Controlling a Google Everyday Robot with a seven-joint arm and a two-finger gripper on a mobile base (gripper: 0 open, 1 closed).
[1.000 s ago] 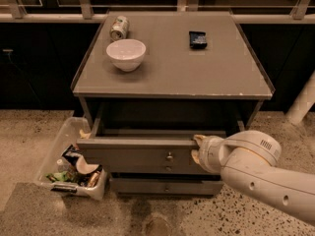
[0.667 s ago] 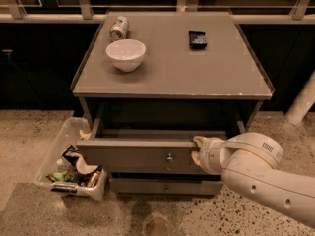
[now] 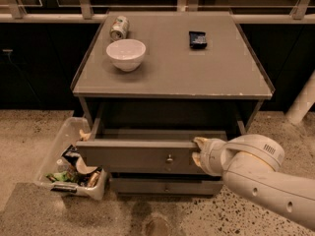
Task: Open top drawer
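Note:
The top drawer (image 3: 138,156) is a wide grey drawer with a small round metal knob (image 3: 170,158) at its centre. It stands pulled far out from the grey cabinet (image 3: 172,68), with a dark gap behind its front. My gripper (image 3: 198,149) sits at the right part of the drawer's front, up against its top edge and right of the knob. The white arm (image 3: 256,173) reaches in from the lower right.
A white bowl (image 3: 126,54), a tipped can (image 3: 118,27) and a small dark packet (image 3: 198,39) lie on the cabinet top. A lower grey drawer (image 3: 162,186) is closed beneath. A clear bin (image 3: 69,161) of rubbish stands on the floor at the left.

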